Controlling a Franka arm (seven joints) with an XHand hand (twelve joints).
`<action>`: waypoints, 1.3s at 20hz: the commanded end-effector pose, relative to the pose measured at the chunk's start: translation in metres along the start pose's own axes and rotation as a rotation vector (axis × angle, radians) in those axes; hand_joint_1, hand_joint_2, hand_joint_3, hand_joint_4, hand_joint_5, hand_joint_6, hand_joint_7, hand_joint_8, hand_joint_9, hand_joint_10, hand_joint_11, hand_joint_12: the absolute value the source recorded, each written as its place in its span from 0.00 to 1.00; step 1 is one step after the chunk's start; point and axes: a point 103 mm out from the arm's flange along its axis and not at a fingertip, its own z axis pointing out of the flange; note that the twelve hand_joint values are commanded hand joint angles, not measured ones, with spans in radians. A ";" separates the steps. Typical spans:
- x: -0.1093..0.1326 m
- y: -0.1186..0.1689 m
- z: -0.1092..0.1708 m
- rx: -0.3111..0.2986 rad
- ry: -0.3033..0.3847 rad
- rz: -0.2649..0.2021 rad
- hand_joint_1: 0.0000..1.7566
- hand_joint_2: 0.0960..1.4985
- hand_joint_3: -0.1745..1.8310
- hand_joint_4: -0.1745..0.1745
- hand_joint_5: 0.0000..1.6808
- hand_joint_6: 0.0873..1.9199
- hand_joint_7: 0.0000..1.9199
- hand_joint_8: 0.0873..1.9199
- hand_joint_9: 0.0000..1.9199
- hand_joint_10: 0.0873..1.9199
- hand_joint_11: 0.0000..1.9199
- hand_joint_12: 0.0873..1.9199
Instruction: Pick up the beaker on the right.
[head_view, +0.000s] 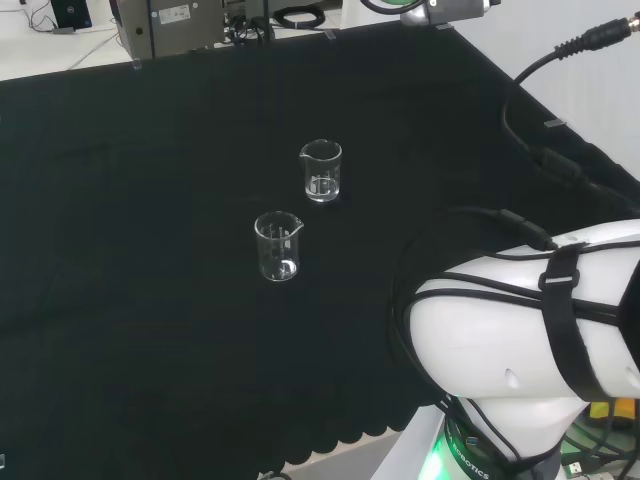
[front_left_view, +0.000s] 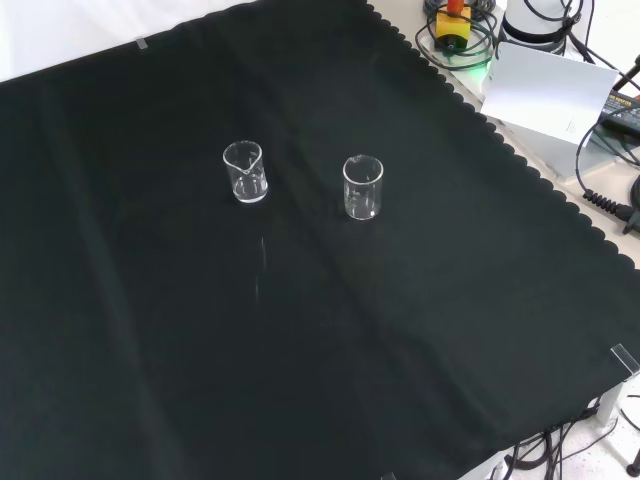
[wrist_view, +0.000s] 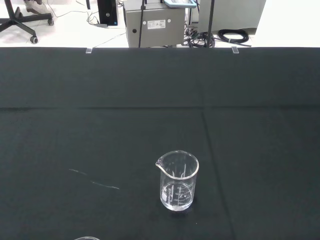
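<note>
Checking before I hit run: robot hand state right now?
Robot hand: cannot be told from these views. Both beakers, one and the other, stand free on the black cloth, so it holds neither.

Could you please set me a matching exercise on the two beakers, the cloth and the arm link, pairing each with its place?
Things:
1. farther beaker, as the head view shows it
2. nearer beaker, as the head view shows it
3. black cloth
4. white arm link

Places:
A. head view's lower right
B. covers the bench
C. right one in the front view
D. left one in the front view

Pairs: 1-D, 2-C, 3-B, 4-A
</note>
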 end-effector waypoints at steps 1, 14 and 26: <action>0.000 0.000 0.000 -0.010 -0.005 0.000 0.09 0.84 0.09 0.42 0.17 0.02 0.01 0.23 0.22 0.00 0.00 0.68; -0.015 0.018 0.010 0.015 0.001 0.042 0.00 0.90 0.11 0.41 0.16 0.00 0.00 0.22 0.20 0.00 0.00 0.66; -0.063 0.074 0.081 0.066 0.100 0.096 0.03 0.88 0.10 0.41 0.17 0.00 0.02 0.23 0.23 0.00 0.00 0.68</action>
